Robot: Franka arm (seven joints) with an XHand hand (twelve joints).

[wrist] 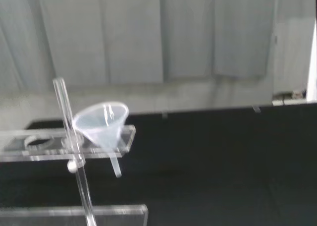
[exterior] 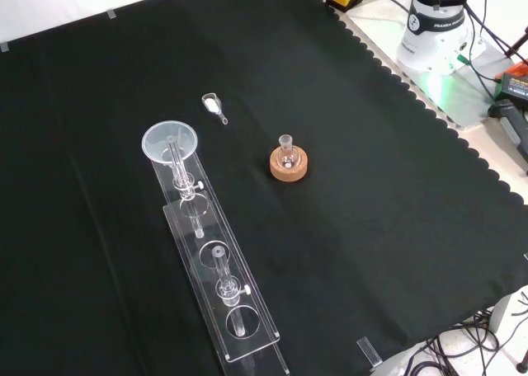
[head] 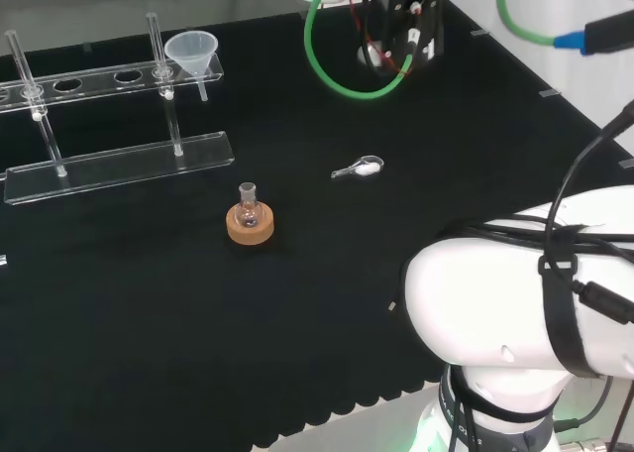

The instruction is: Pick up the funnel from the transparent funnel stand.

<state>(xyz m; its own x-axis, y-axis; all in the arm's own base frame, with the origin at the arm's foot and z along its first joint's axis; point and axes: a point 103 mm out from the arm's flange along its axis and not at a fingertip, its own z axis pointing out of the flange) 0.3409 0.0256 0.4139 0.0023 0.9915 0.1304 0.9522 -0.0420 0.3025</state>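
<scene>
The funnel (head: 192,52) sits in the right-end hole of the transparent funnel stand (head: 119,160) in the head view; approach from above, lift straight up; the robot hand's finger state I cannot tell.

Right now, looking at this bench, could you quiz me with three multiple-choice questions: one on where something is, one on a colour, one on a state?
1. Where does the funnel sit?
A. In the end hole of the clear funnel stand
B. On the cork ring
C. Flat on the cloth

2. What colour is the ring under the small flask?
A. Red
B. Cork brown
C. Blue

3. How does the funnel stand?
A. Tipped on its side
B. Upside down
C. Upright, mouth up, stem hanging down

Answers:
1. A: in the front view it fills the rack's far end hole.
2. B: the head view shows a tan cork ring.
3. C: the wrist view shows the stem pointing down below the rack.
</scene>
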